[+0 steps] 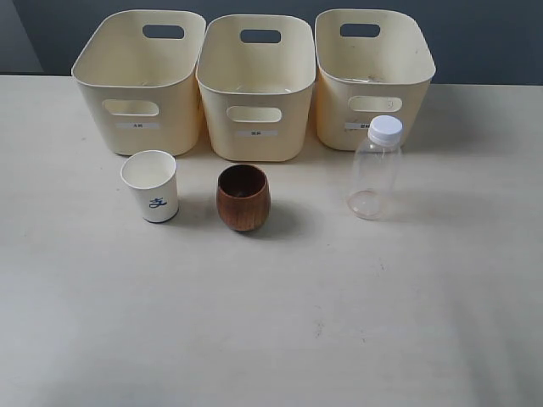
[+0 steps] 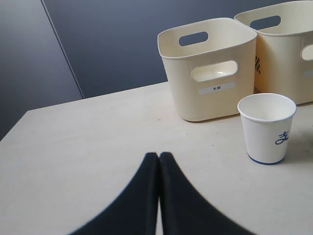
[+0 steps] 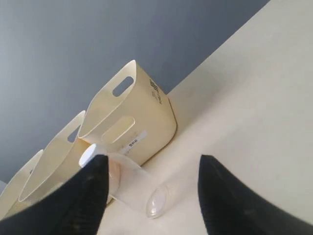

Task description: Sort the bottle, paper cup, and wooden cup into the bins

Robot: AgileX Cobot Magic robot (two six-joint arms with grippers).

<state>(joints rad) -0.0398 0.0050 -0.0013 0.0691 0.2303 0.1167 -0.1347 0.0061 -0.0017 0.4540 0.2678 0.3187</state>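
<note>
Three bins (image 1: 222, 127) of smooth cream-yellow plastic stand side by side across the upper part of the exterior view, on a pale matte table (image 1: 271, 339). Each has rounded corners, oval handle cut-outs and a small white label on its front wall.

Below the bins, three items stand upright in one row, apart from each other:
- left of centre: the paper cup (image 1: 153, 188), white, tapered, with a blue mark;
- centre: the wooden cup (image 1: 243, 202), barrel-shaped, reddish-brown, grain visible;
- right of centre: the bottle (image 1: 375, 170), clear plastic with a white screw cap, just before the right-hand bin.

On the left gripper (image 2: 159, 157) the black fingers are pressed together, and the paper cup stands beyond them, apart. On the right gripper (image 3: 152, 161) the fingers are spread wide and grip nothing. The bottle shows beyond them, partly hidden by one finger.
</note>
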